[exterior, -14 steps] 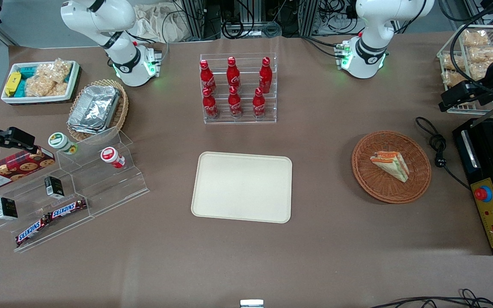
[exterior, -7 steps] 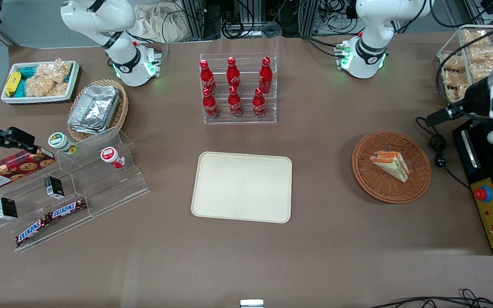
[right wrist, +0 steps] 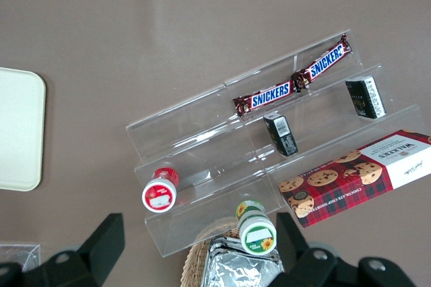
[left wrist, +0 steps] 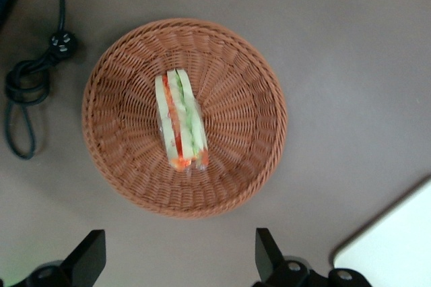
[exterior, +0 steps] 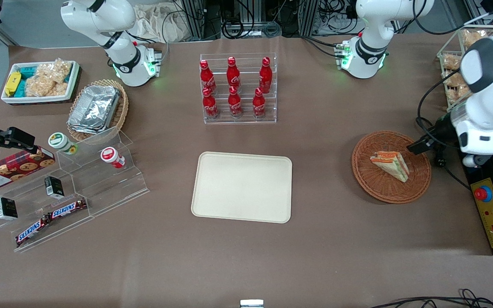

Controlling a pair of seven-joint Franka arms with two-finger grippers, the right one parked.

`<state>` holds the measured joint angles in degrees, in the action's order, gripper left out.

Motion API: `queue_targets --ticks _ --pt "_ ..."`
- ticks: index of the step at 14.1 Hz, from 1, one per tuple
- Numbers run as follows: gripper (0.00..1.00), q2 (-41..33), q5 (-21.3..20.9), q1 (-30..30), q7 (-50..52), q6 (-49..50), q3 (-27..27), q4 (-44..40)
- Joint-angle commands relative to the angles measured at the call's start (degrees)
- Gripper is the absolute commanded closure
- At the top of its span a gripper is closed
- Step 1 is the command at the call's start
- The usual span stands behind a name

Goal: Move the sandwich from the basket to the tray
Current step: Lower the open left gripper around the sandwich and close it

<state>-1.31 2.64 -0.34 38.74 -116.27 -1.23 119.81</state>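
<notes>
1. The sandwich [left wrist: 180, 122] lies in the middle of the basket [left wrist: 249, 91], untouched.
2. My gripper [left wrist: 180, 260] hangs above the basket's edge, fingers [left wrist: 267, 253] spread wide apart, holding nothing.
3. The tray [exterior: 242, 187] sits well apart, toward the parked arm's end.

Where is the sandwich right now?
The sandwich lies in the reddish-brown wicker basket, toward the working arm's end of the table from the tray, with the open gripper hovering above it.

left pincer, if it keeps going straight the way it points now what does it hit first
Probably the basket, near its rim rather than the sandwich. The open left pincer points down, just off the basket's edge, so depth is uncertain.
</notes>
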Motion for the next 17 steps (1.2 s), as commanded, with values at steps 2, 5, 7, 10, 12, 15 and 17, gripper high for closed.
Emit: queue_targets --ticks 2,5,7,10,12,15,17 --pt "0.00 2.61 -0.27 1.04 4.49 -11.16 0.17 7.37" --pt "0.00 7.44 -0.71 1.13 4.85 -15.64 0.17 7.54" --pt "0.00 9.82 -0.71 1.13 6.34 -17.76 0.17 7.54" --pt "0.00 12.64 -0.71 1.13 7.14 -19.87 0.17 7.45" --pt "0.00 14.31 -0.71 1.13 7.14 -20.14 0.17 7.45" --pt "0.00 15.72 -0.71 1.13 7.23 -20.49 0.17 7.45" --pt "0.01 16.77 -0.71 1.13 7.23 -21.45 0.17 7.45"
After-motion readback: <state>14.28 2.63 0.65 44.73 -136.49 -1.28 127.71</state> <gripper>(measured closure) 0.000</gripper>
